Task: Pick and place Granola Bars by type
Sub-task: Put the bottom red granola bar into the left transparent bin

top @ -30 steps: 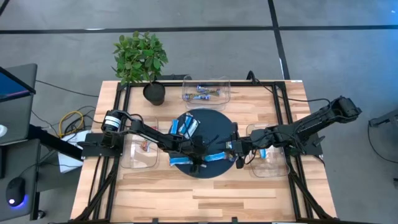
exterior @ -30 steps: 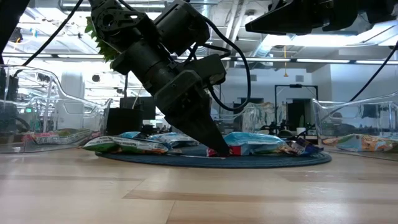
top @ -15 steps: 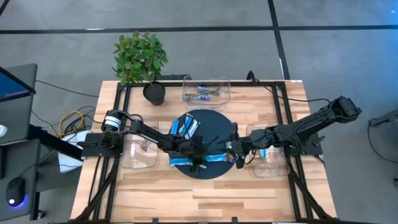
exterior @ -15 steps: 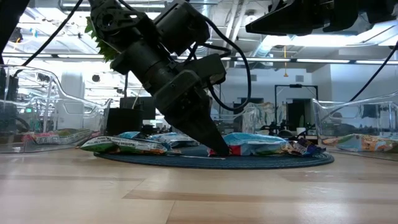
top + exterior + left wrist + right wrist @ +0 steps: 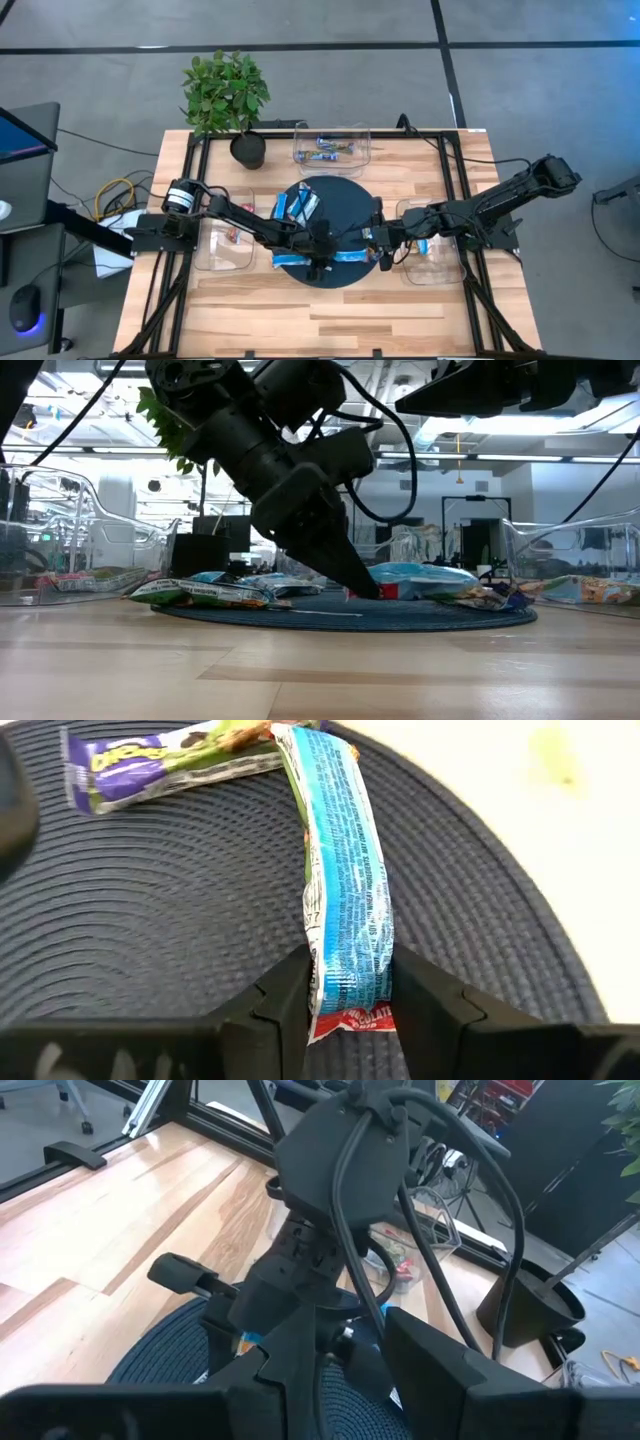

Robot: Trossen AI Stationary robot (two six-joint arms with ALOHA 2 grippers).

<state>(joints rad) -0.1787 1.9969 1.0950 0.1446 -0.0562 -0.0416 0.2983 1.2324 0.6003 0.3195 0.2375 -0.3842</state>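
A blue-and-white granola bar [image 5: 342,890] with a red end lies across the round dark mat [image 5: 345,205]. My left gripper [image 5: 350,990] is shut on it near the mat's near edge [image 5: 322,255]. A purple-green bar [image 5: 165,760] lies at its other end. More blue bars [image 5: 298,205] rest flat on the mat's left part, and a green packet [image 5: 200,592] lies at the mat's rim. My right gripper [image 5: 379,243] hangs open above the mat's right edge, touching nothing, facing the left arm [image 5: 330,1200]. My left gripper pinches the blue-and-white bar by its red end [image 5: 345,1020], one finger [image 5: 285,1005] on each long edge, so the fingers lie across it. They come slanting down from the table's left. The held end [image 5: 385,592] is raised off the mat; whether the other end rests, I cannot tell.
Three clear bins stand around the mat: one at the left [image 5: 225,240], one at the right [image 5: 430,252] with packets in it, one at the far side [image 5: 330,145] holding bars. A potted plant [image 5: 225,90] stands at the far left corner. Bare wood lies along the near edge.
My left gripper, now shut on the bar, has risen a little and shifted toward the table's right. The bar's red end has come up off the mat with it.
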